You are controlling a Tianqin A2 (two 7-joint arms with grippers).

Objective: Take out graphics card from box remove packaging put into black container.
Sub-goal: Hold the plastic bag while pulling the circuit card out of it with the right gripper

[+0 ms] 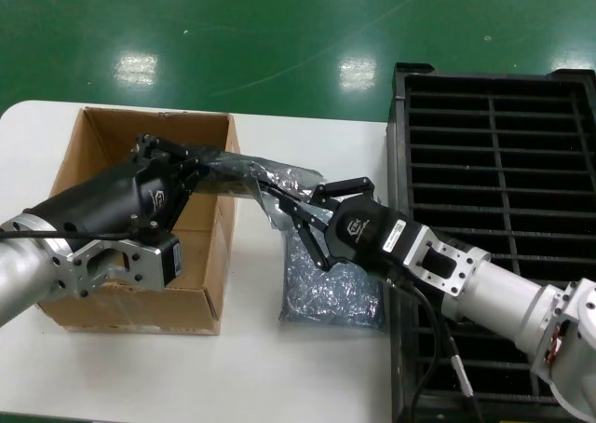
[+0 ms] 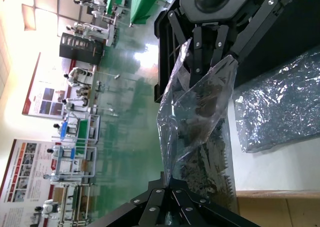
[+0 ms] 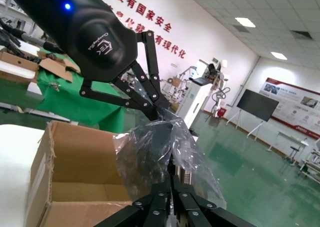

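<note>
Head view shows crinkly, translucent packaging (image 1: 265,179) with nothing inside, stretched in the air over the box (image 1: 102,143) edge, both the left gripper (image 1: 200,174) and right gripper (image 1: 284,205) fingers pinched shut on its 2 ends.

White table and its load

The table (image 1: 307,367) carries a cardboard box (image 1: 209,255) on the left, a flat bluish-grey bag (image 1: 331,293) (crinkly, lying beside the box), and a black slotted tray (image 1: 559,143) at its right edge.
</note>
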